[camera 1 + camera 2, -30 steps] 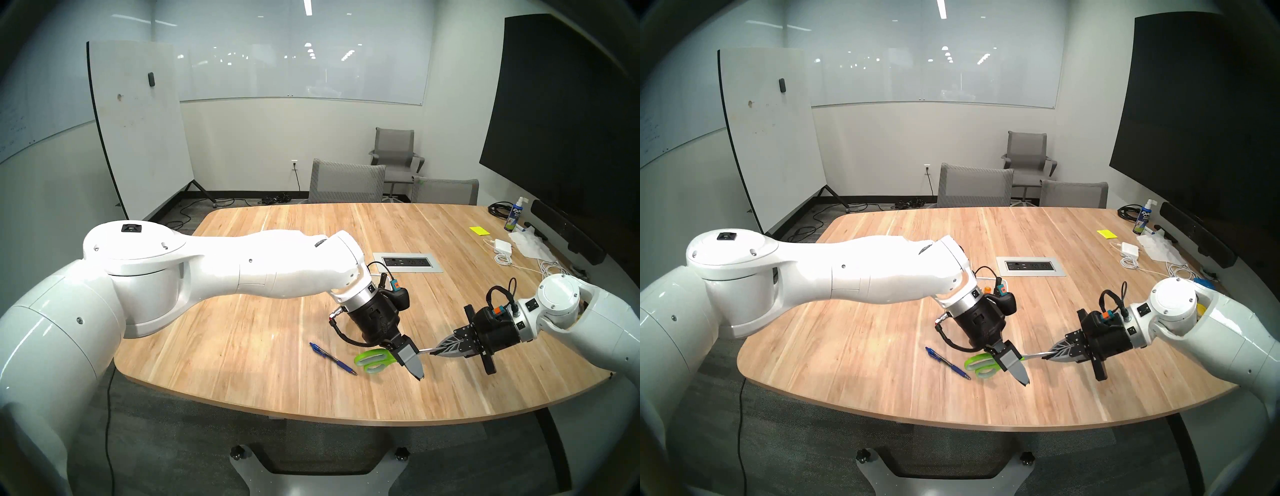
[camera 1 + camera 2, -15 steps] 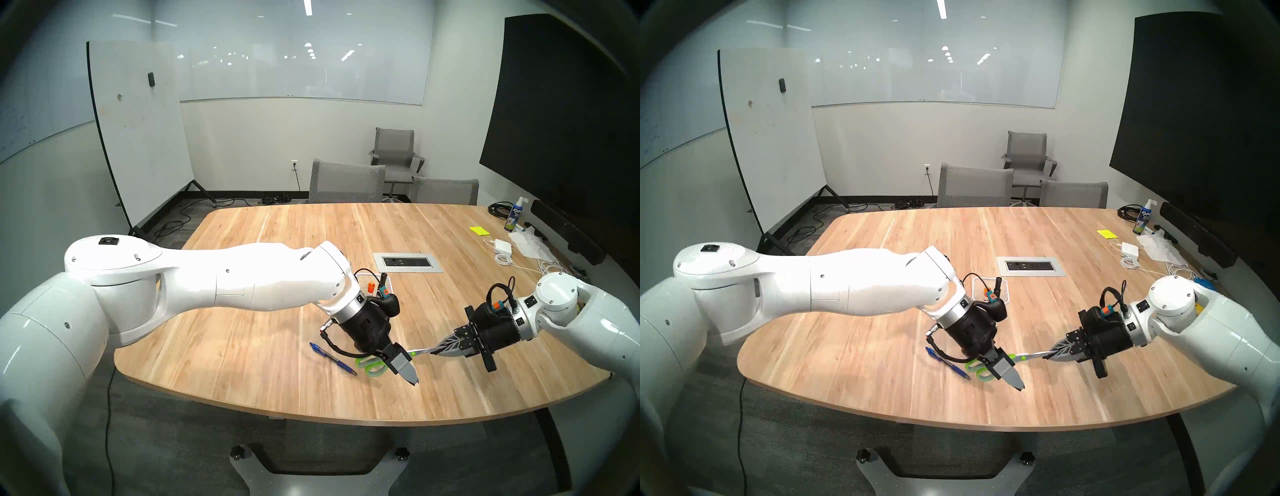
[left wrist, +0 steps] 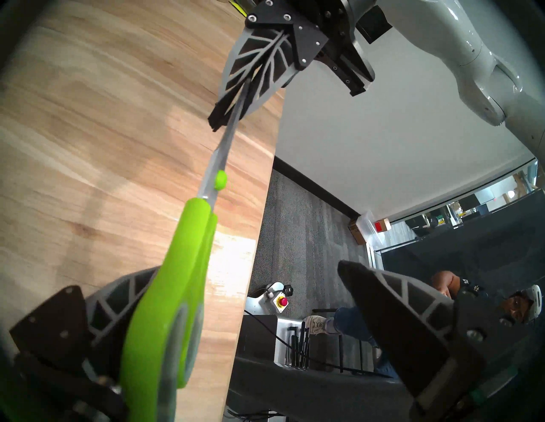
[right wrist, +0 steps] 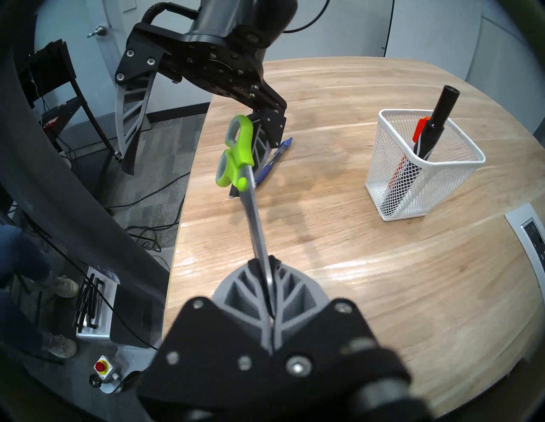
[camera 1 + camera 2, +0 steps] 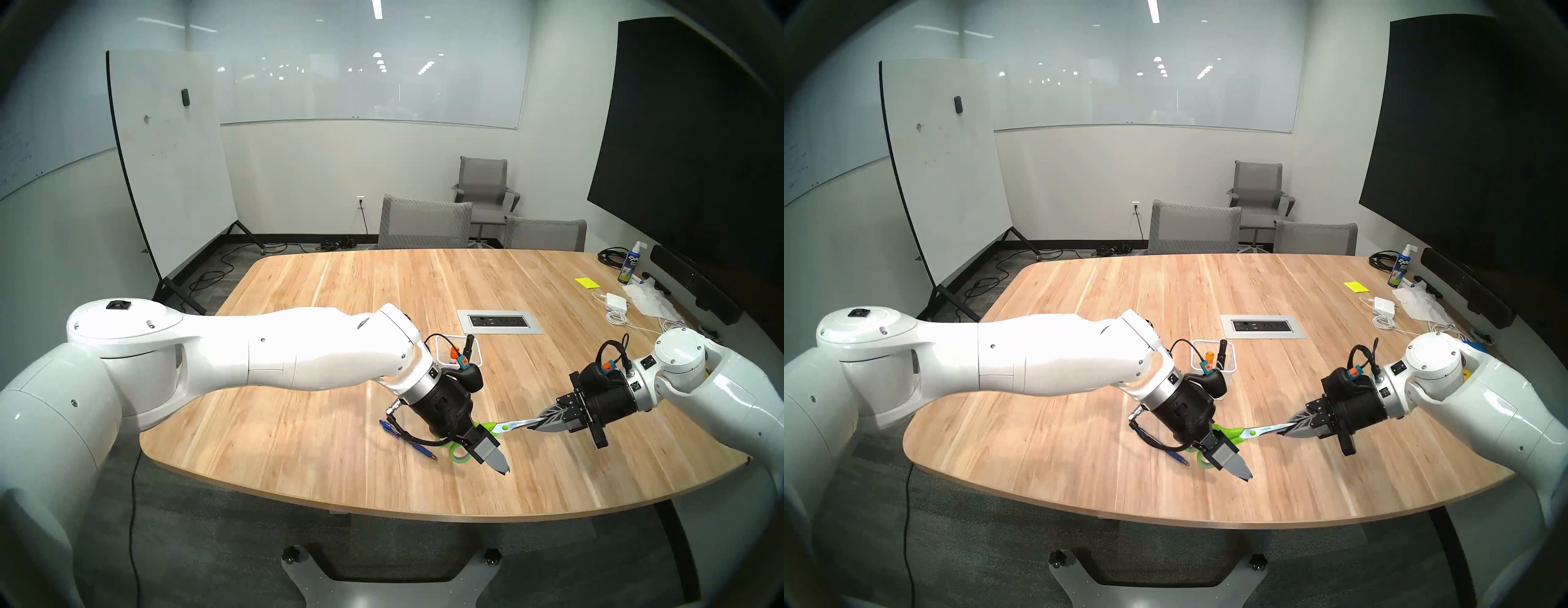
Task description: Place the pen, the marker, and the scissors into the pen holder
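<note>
Scissors [image 4: 236,153], lime-green and grey loop handles, silver blades: held clear above the table [image 5: 339,297], blade tips clamped between the closed fingers of the right hand [image 5: 547,421], handles pointing toward the left hand [image 3: 236,294]. Left hand: fingers spread wide, one finger [image 3: 118,297] alongside the handles, the other finger [image 3: 392,318] well apart from them; whether the near finger touches the handle cannot be told. Pen [image 4: 271,162], slim, blue barrel: lying flat on the table near its front edge, just beyond the left hand, partly hidden by it in the head views. Pen holder [image 4: 418,176], white wire mesh, square with rounded corners: upright on the table, well apart from the scissors, behind the left wrist in the head views. Contents of holder: one black marker [image 4: 439,118] leaning in a corner, with an orange-capped item [image 4: 420,129] beside it.
</note>
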You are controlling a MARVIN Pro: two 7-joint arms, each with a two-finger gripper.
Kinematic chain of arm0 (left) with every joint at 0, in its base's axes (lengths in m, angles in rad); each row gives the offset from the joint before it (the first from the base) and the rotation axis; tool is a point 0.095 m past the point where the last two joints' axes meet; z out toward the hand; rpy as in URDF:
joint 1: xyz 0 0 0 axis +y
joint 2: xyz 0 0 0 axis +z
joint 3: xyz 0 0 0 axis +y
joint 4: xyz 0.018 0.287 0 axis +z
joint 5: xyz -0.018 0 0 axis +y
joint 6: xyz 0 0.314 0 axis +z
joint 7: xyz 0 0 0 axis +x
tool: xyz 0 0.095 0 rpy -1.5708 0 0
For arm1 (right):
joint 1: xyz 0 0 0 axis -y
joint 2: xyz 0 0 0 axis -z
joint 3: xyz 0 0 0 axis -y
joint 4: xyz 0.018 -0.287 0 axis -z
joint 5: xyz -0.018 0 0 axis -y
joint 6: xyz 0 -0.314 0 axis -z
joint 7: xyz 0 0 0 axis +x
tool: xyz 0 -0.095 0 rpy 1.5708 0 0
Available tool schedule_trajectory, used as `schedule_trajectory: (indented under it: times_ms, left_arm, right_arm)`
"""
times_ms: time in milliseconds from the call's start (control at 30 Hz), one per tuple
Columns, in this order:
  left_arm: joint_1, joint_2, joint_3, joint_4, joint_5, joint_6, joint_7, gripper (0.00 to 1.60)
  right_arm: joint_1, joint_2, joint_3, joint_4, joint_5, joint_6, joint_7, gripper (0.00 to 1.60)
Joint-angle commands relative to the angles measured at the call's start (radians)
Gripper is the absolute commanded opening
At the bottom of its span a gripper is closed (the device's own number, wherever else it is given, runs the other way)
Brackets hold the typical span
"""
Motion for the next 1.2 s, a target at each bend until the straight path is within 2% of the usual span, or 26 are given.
schedule_trajectory:
  times_ms: [0, 767, 800, 867, 900, 933, 967, 1000, 1167]
  left_arm:
    - [-0.003, 0.016, -0.015, -0.036, -0.013, -0.005, 0.008, 1.60]
    - [-0.021, 0.115, -0.037, -0.158, -0.046, -0.013, 0.094, 1.60]
    - [-0.021, 0.117, -0.037, -0.161, -0.047, -0.012, 0.096, 1.55]
    - [-0.023, 0.121, -0.038, -0.166, -0.049, -0.011, 0.099, 1.06]
    - [-0.023, 0.122, -0.039, -0.169, -0.050, -0.011, 0.100, 0.65]
    - [-0.024, 0.124, -0.040, -0.171, -0.049, -0.012, 0.102, 0.48]
    - [-0.023, 0.126, -0.040, -0.174, -0.048, -0.015, 0.105, 0.15]
    - [-0.023, 0.126, -0.041, -0.175, -0.048, -0.016, 0.104, 0.00]
    - [-0.021, 0.129, -0.042, -0.178, -0.046, -0.020, 0.107, 0.00]
  right_arm:
    - [0.040, -0.008, 0.027, 0.017, 0.002, 0.007, -0.007, 0.00]
    - [0.071, -0.029, 0.027, 0.059, -0.032, 0.006, 0.028, 0.00]
    - [0.070, -0.029, 0.027, 0.058, -0.034, 0.005, 0.029, 0.00]
    - [0.069, -0.029, 0.027, 0.057, -0.036, 0.005, 0.030, 0.00]
    - [0.069, -0.029, 0.027, 0.057, -0.036, 0.005, 0.030, 0.00]
    - [0.068, -0.029, 0.027, 0.056, -0.037, 0.005, 0.032, 0.00]
    - [0.067, -0.028, 0.027, 0.055, -0.037, 0.005, 0.032, 0.00]
    - [0.067, -0.028, 0.027, 0.054, -0.037, 0.005, 0.034, 0.00]
    - [0.065, -0.028, 0.027, 0.052, -0.037, 0.006, 0.036, 0.00]
